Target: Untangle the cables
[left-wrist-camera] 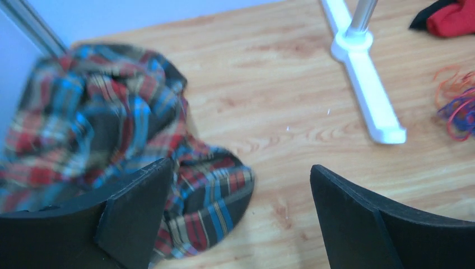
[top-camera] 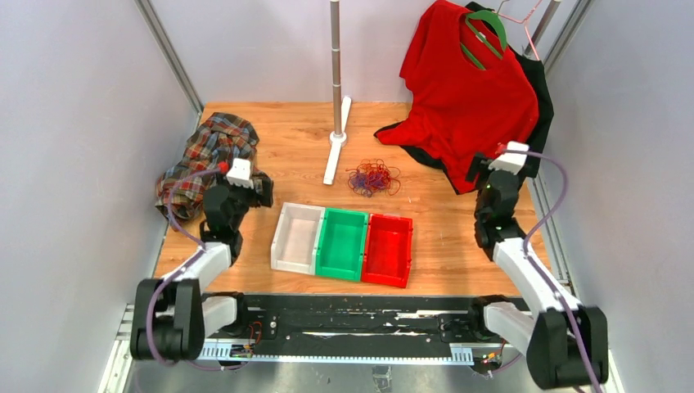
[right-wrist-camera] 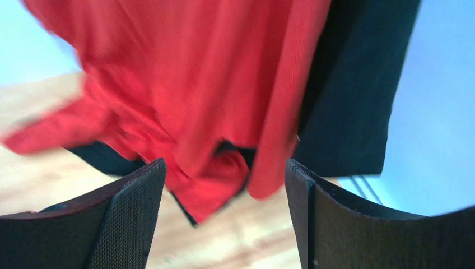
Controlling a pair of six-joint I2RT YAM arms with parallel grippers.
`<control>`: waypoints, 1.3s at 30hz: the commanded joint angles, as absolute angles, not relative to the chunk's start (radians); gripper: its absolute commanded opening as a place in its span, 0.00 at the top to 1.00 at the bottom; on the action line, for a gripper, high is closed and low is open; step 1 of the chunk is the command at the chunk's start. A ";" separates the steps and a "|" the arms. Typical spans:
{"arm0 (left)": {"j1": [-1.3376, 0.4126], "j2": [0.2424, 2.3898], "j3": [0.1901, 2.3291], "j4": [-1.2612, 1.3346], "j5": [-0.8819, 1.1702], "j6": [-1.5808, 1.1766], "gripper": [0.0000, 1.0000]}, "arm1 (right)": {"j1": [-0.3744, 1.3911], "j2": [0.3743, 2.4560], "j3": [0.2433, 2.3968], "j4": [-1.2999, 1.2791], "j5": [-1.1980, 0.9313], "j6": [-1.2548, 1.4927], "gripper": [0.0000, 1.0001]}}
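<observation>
Tangled cables, both hands released.

The cables [top-camera: 374,177] lie in one heap of red, orange and purple loops on the worktop [top-camera: 442,217], near the foot of the white pole stand [top-camera: 335,155] and beyond the three bins [top-camera: 342,241]. The left hand [left-wrist-camera: 241,188] gapes wide beside the plaid shirt [left-wrist-camera: 101,123] (nothing between its fingers). The right hand [right-wrist-camera: 224,188], open a little less, faces the hanging red shirt [right-wrist-camera: 185,73].

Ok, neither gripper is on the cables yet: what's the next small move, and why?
Probably swing the left gripper rightward, toward the cables. They lie untouched in one tangle beyond the bins, just showing at the right edge of the left wrist view. Its jaws are open and empty beside the plaid shirt; the right gripper, also open, faces only the red shirt.
</observation>
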State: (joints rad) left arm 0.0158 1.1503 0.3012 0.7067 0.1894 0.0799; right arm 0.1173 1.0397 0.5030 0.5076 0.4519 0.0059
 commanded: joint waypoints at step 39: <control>-0.165 1.235 0.684 -0.297 0.318 0.239 0.11 | 0.583 2.007 1.315 -0.124 0.155 0.355 0.36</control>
State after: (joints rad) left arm -0.1352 1.2251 0.7025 -0.3714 0.3771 0.2859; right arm 0.5697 1.9568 1.2713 -0.0723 0.0902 0.3302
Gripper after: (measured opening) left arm 0.922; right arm 0.712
